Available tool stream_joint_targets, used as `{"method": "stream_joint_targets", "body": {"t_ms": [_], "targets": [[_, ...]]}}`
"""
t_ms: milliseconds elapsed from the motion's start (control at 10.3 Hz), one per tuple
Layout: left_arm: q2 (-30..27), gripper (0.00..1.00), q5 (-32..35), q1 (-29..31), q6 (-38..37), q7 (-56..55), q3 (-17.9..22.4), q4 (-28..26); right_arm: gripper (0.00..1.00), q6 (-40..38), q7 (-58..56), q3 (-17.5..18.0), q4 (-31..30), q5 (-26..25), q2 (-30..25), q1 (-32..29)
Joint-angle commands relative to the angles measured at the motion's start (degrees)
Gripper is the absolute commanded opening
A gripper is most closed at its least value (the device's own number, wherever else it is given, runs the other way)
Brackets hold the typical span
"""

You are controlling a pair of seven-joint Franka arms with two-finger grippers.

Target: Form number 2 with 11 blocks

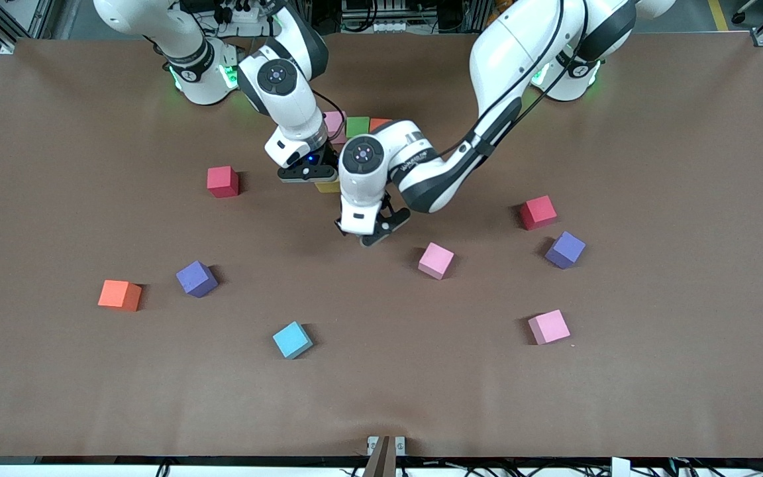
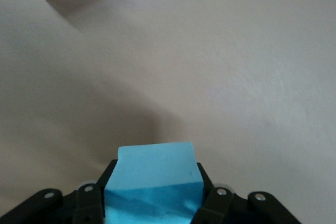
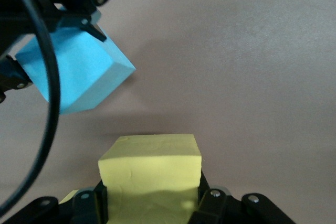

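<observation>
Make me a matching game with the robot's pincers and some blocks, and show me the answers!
Things:
1. left pincer
2. right pincer
3. green block
4. orange block

Matches:
A. lies alone toward the right arm's end of the table
B. grips a yellow block
C. grips a light blue block
D. sits in a row between a pink and an orange cube

Pairs: 1-C, 2-B, 3-D, 4-A

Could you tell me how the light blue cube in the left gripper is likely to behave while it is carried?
The blue cube looks matte and foam-like, with a creased face at the left gripper, so it is probably light and slightly squashy. Its flat sides sit between the shut jaws, so slipping seems unlikely. In the right wrist view it hangs tilted, so it may land on an edge and tip flat.
</observation>
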Motion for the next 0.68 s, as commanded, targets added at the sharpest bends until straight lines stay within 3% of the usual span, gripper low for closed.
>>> {"method": "stream_joint_targets", "body": {"t_ms": [0, 193, 580], "targets": [[-1.1, 0.0, 0.1, 0.2, -0.5, 8.1, -1.3, -2.7, 0.36, -7.3, -5.9, -0.5, -6.6, 0.5, -12.8, -1.4], [-1.2, 0.0, 0.2, 0.2, -0.5, 11.2, -1.9, -4.6, 0.36, -11.8, -9.1, -0.6, -12.5, -1.3, -22.7, -3.8], [-4.3, 0.0, 1.2, 2.8, 2.2, 17.0, -4.2, -12.3, 0.36, -20.1, -11.8, -0.6, -13.2, -2.5, -31.1, -9.1]]}}
